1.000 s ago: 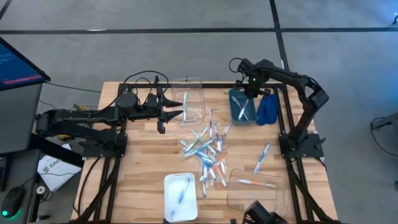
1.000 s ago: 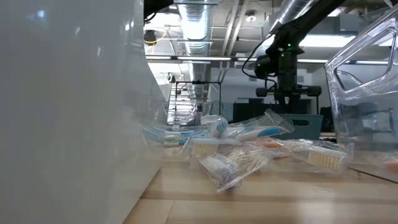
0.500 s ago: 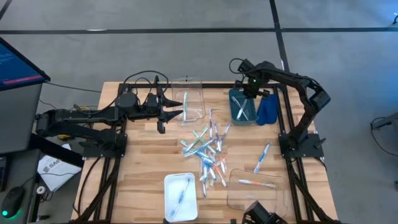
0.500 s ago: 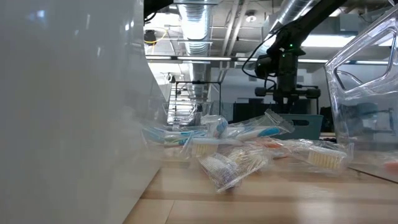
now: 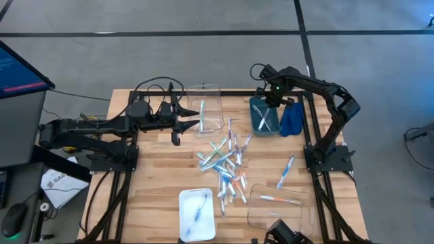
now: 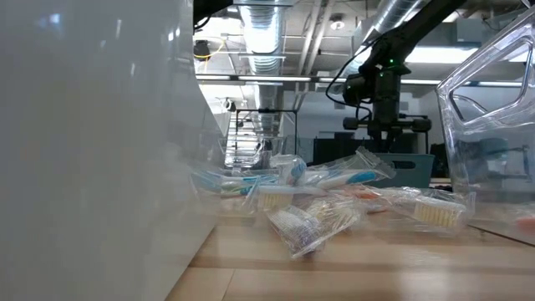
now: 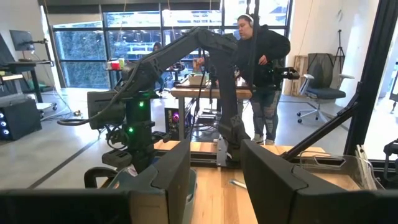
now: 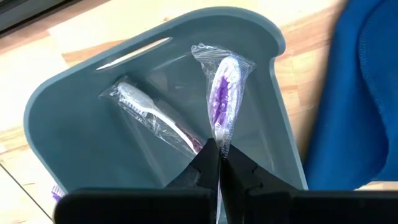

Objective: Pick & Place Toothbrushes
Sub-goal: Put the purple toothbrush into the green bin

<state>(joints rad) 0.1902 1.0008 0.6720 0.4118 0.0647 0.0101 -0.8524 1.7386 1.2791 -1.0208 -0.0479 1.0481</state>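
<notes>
The right gripper [image 8: 214, 163] hangs right over the blue-grey bin [image 5: 263, 115] at the far right part of the tabletop [image 5: 156, 183]. Its jaws are pinched tight on a wrapped toothbrush with purple bristles [image 8: 222, 93], which pokes down into the bin. Another wrapped toothbrush [image 8: 149, 116] lies flat in the bin beside it. A folded blue cloth [image 5: 291, 119] sits just beside the bin, on the side away from the left arm. Most of the toothbrushes [image 5: 227, 165] lie in a messy pile near the bin, toward the middle of the tabletop. The left gripper [image 5: 191, 119] waits well apart from the bin, next to a clear tray [image 5: 207, 108], and its jaws are partly open with nothing in them.
</notes>
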